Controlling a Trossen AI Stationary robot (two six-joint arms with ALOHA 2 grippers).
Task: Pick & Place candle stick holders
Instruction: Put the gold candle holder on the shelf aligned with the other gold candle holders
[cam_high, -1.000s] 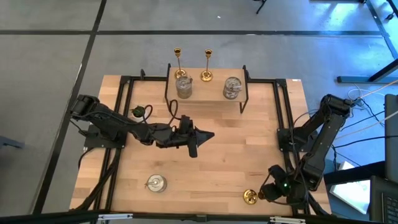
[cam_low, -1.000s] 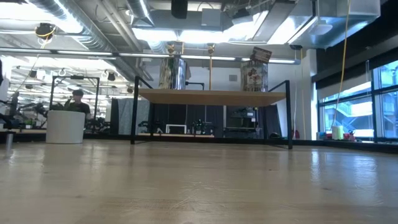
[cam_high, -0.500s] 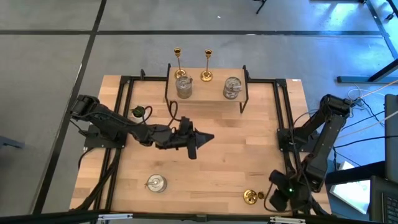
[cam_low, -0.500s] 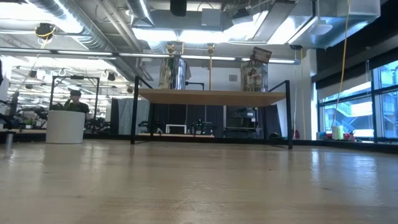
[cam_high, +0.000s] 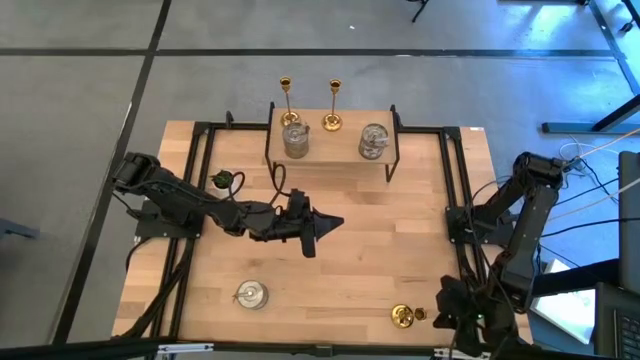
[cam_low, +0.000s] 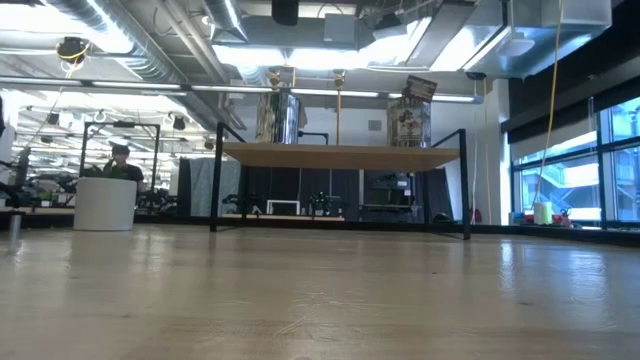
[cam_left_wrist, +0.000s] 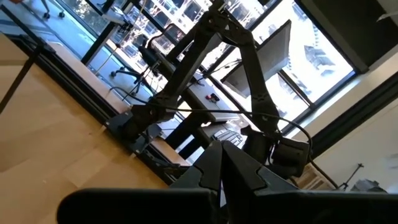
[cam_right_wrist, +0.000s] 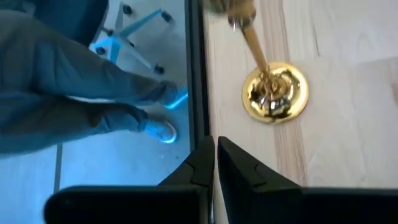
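One gold candle stick holder (cam_high: 403, 317) stands upright on its round base near the table's front right corner; the right wrist view shows the holder (cam_right_wrist: 275, 90) just ahead of my fingers. My right gripper (cam_high: 440, 316) hovers to its right, shut and empty, over the table's edge. A silvery-glass holder (cam_high: 250, 294) sits at the front left. Two gold holders (cam_high: 333, 120) and two glass ones (cam_high: 296, 140) stand on the raised shelf (cam_high: 330, 160) at the back. My left gripper (cam_high: 335, 220) is shut, level above the table's middle.
A tiny white pot with a green plant (cam_high: 223, 180) sits at the table's left. Black frame rails (cam_high: 450, 200) run along both sides and the back. A person's legs and shoes (cam_right_wrist: 93, 93) show on the floor just past the table's near edge.
My right gripper has drawn a little toward the table's near right corner and has rolled about its own axis; the gold holder beside it stands where it was. My left arm has kept still.
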